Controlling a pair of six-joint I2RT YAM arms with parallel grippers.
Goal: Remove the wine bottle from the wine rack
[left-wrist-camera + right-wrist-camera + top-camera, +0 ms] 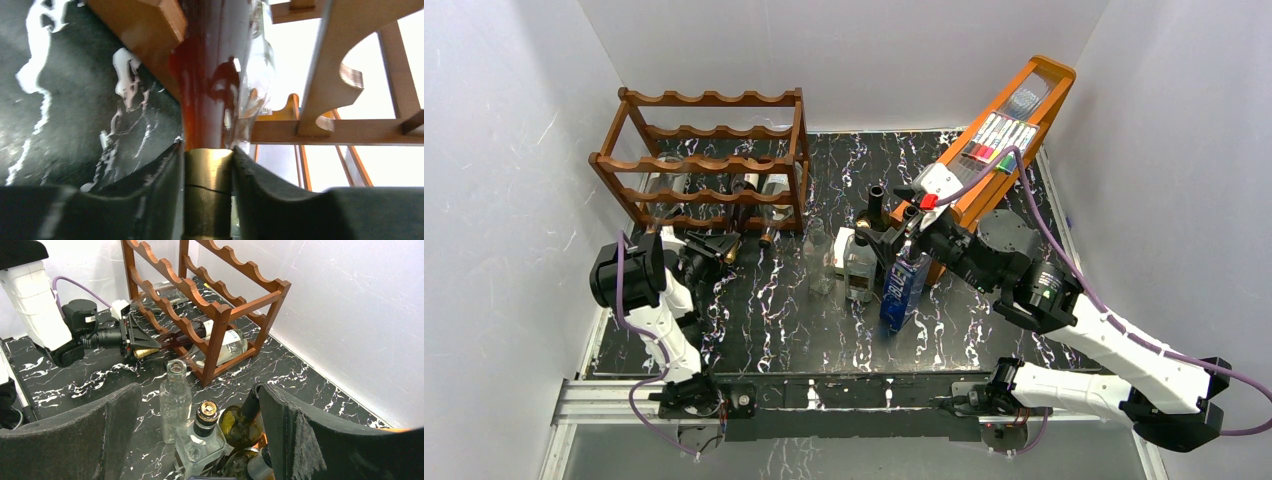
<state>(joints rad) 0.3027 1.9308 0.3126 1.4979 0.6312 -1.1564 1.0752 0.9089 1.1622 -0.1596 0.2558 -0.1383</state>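
Clasping one wine bottle (208, 175) in left hand (142, 344), one wine rack (714, 98), right hand (197, 392) splayed

A black, white-veined marble table (754, 320) carries a cluster of bottles just below the right end effector (892, 208). A slim clear glass bottle (175, 395) with no cap stands to its left. A square clear bottle (200, 442) with a black-and-gold cap is closer under it, with two dark green bottles (241, 426) beside that one. A blue carton (904, 290) stands upright on its near side. To the right of the end effector and behind it leans an orange wooden tray stand (1052, 68) holding coloured markers (1002, 135).
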